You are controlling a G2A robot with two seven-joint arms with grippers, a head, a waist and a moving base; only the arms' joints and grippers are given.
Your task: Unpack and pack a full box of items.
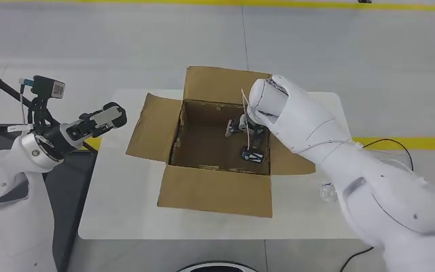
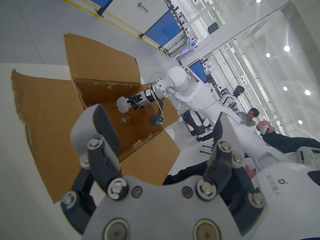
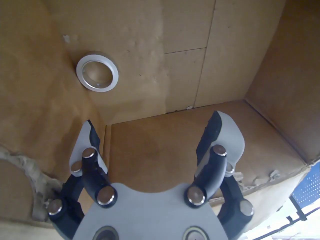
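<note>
While my right pincer (image 3: 152, 121) hangs spread in the cardboard box (image 3: 225, 38), my left pincer (image 1: 117, 114) spread at its nine o'clock, the metal ring (image 3: 97, 72) looks light, rigid, slick; I'd pinch its rim.

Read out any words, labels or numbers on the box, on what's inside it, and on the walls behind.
Box: no print on the flaps or walls that show.
Ring inside the box: no marking to read.
Grey panel in the room behind: a small logo with one short word, a brand name, so it is not quoted here.
</note>
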